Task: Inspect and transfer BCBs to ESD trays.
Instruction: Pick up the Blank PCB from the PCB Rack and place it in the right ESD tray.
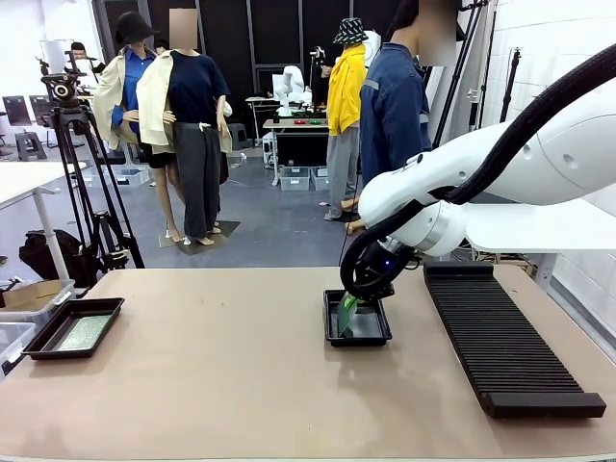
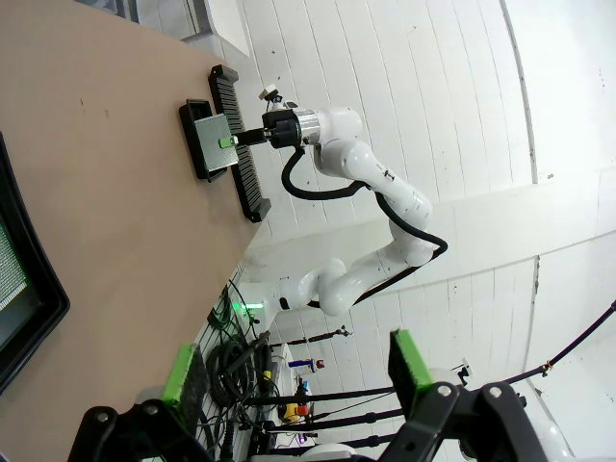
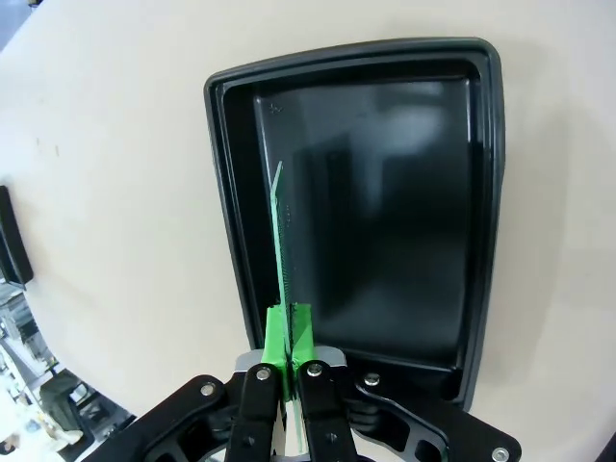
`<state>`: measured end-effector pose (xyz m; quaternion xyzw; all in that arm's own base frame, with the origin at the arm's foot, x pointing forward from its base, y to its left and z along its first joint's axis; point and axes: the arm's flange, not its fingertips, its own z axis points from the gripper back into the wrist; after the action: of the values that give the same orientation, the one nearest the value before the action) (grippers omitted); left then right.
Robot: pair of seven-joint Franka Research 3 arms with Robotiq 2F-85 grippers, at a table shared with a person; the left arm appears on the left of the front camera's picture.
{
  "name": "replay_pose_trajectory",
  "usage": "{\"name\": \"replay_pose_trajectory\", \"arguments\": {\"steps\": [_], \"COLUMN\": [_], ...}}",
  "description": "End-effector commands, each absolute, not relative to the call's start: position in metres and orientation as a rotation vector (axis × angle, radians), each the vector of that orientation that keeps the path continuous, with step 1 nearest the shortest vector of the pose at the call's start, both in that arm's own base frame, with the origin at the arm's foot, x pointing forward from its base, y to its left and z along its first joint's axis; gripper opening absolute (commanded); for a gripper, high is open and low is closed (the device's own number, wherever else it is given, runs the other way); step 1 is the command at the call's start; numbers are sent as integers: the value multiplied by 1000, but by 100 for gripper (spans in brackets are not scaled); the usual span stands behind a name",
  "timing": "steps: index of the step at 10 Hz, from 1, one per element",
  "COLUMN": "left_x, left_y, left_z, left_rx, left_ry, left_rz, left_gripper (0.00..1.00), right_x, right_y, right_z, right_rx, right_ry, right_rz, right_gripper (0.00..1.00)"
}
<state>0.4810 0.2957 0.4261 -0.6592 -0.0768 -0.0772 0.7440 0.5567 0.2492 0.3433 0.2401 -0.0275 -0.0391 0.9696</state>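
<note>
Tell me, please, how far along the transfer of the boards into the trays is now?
Done: one BCB lies flat in the left ESD tray. In hand: the right gripper is shut on a second BCB, held on edge over the middle ESD tray. Left: laying it flat and releasing it. The left gripper is open and holds nothing.
</note>
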Motion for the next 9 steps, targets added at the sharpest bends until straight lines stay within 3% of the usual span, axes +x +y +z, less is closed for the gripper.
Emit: {"name": "replay_pose_trajectory", "arguments": {"steps": [1,2,9], "left_x": [480,480,480], "left_y": [296,296,296], "left_z": [428,428,428], "left_rx": [-1435,-1435,-1435], "left_ry": [-165,-165,-165], "left_rz": [-165,-165,-165], "left_gripper": [100,100,100], "right_x": [560,557,557], "right_y": [245,249,249], "right_z": [344,343,343], "right_rx": [553,485,485], "right_ry": [-74,-56,-56], "right_rz": [-68,-79,-79], "right_gripper": [0,0,0]}}
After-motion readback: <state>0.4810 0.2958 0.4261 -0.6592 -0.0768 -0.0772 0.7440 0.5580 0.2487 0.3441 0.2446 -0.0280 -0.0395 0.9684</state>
